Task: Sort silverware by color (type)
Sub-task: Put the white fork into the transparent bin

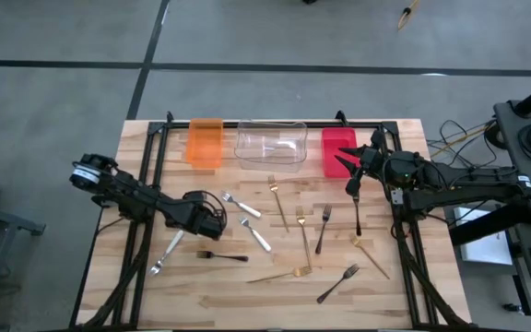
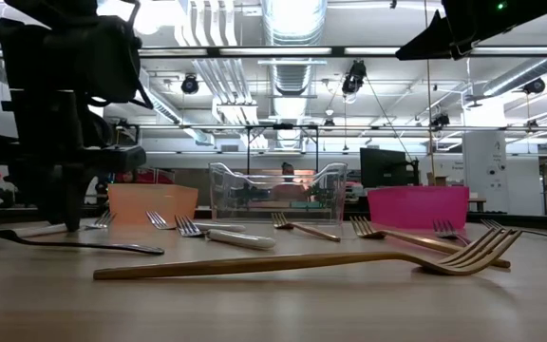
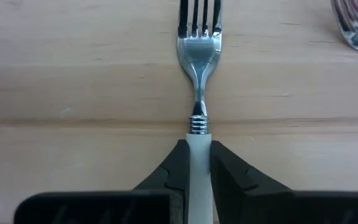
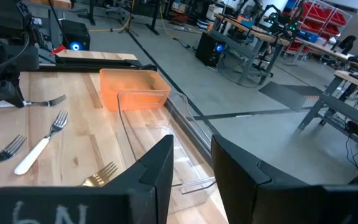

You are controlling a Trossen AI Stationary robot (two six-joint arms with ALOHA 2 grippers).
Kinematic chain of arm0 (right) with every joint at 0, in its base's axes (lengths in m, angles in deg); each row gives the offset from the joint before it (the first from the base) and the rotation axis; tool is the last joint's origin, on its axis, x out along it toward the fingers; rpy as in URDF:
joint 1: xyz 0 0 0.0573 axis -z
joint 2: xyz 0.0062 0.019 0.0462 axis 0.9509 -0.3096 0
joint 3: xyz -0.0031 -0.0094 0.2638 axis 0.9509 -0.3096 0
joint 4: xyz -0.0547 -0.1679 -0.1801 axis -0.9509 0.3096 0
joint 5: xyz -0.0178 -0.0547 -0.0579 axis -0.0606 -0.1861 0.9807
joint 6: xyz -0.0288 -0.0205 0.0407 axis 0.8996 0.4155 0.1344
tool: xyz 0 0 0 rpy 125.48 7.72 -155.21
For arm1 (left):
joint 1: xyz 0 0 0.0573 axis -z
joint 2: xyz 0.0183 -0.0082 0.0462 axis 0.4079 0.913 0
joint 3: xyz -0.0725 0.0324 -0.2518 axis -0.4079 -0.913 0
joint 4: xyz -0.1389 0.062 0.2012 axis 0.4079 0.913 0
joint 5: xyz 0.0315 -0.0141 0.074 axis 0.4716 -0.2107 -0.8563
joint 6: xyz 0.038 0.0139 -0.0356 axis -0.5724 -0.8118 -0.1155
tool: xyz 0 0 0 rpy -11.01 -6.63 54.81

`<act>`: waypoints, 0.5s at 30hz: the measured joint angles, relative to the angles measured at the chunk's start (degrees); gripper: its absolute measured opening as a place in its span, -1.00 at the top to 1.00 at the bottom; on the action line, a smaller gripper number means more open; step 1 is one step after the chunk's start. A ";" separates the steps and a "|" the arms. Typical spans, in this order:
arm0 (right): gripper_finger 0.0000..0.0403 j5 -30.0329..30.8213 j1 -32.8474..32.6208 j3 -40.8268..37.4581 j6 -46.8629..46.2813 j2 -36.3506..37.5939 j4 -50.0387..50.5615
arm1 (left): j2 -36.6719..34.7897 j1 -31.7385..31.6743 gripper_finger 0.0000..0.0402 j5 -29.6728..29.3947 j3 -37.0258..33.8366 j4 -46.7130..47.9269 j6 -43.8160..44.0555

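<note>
Fingers (image 3: 235,180) of left gripper (image 3: 197,171) tight against white-handled fork (image 3: 199,74)

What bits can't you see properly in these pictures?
Left wrist view: the end of the white-handled fork, hidden between the fingers of the left gripper, which is shut on it, and cut off by the picture's edge.
Left wrist view: a shiny thing, cut off at the corner.
Low view: the inside of the orange bin, hidden by its own wall.

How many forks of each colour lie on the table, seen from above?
Silver-and-white forks: 3
Gold forks: 4
Black forks: 4
Total: 11
</note>
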 joint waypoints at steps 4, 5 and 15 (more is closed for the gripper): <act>0.50 0.00 0.01 0.00 0.00 0.01 0.00 | -0.29 -0.07 0.88 1.54 1.34 2.56 -2.36; 0.50 -0.01 0.01 0.00 0.00 0.00 0.02 | -0.50 -0.04 0.88 1.95 1.87 3.87 -2.95; 0.50 -0.02 0.01 0.00 0.00 0.00 0.02 | -3.29 0.00 0.88 3.35 7.87 13.50 -8.30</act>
